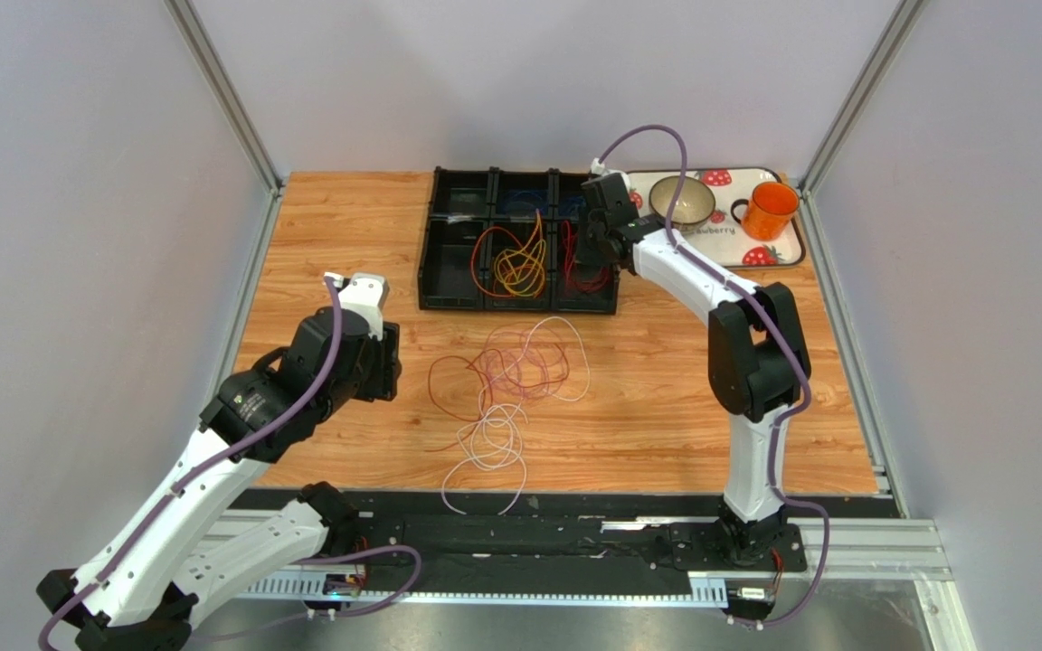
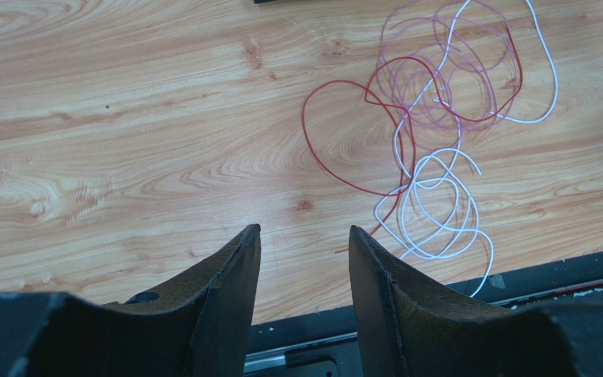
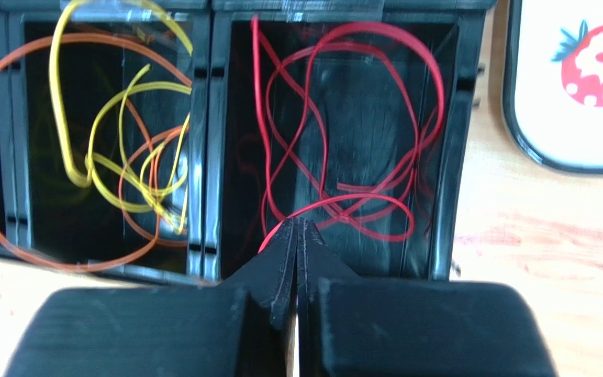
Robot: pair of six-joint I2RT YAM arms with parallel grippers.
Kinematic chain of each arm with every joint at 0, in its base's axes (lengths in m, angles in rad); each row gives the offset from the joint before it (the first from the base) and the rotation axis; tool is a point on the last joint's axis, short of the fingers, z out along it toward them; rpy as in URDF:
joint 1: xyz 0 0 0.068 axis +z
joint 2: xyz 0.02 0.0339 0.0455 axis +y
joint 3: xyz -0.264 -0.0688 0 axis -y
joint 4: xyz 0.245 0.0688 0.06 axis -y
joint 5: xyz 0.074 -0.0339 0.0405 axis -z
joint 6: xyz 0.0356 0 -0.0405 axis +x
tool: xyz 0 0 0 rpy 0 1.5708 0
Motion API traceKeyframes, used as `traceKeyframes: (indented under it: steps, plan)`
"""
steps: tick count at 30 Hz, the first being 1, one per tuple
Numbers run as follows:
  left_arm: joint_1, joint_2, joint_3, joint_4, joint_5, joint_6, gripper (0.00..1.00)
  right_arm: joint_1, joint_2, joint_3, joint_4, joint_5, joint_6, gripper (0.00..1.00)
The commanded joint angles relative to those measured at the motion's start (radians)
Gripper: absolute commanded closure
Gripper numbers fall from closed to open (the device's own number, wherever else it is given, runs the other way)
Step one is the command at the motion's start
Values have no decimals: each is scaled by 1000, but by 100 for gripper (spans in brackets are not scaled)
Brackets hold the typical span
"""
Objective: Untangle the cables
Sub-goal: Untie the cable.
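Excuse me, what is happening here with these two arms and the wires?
The right claw is shut on a red cable over the black tray's right compartment. In the next one lie orange cables and yellow cables. The left claw hovers open beside a tangle of red, pink and white cables on the table.

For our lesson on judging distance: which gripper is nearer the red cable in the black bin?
Right. The right gripper is at the bin, pinching the red cable; the left gripper hangs over the table, left of the loose tangle.

red, pink, white cables (image 1: 513, 377) tangled on table (image 1: 336, 231), others in tray (image 1: 426, 265)
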Motion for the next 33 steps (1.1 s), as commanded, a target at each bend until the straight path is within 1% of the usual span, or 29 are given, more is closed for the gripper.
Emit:
traceKeyframes:
  steps: [1,6,11,17,21,27,30,33]
  plan:
    - [-1,-3,-2,2,-11,-14,46,-30,61,80,0,2,-11,100]
    - [-1,3,-2,-1,-15,-17,46,-47,115,123,-9,-16,-14,100]
    - [-1,9,1,-1,-18,-18,46,-50,89,58,-3,-27,-2,100]
    - [-1,12,1,-2,-12,-17,46,-48,-24,-57,3,-45,12,100]
    - [-1,13,2,-2,-11,-17,46,-47,-93,-101,-72,-27,34,100]
    - [-1,15,1,1,2,-11,46,-45,-189,-192,-131,1,41,100]
    - [-1,18,2,2,8,-9,46,-44,-225,-207,-167,-1,34,97]
    - [1,21,2,2,11,-9,45,-31,-274,-233,-183,-14,31,91]
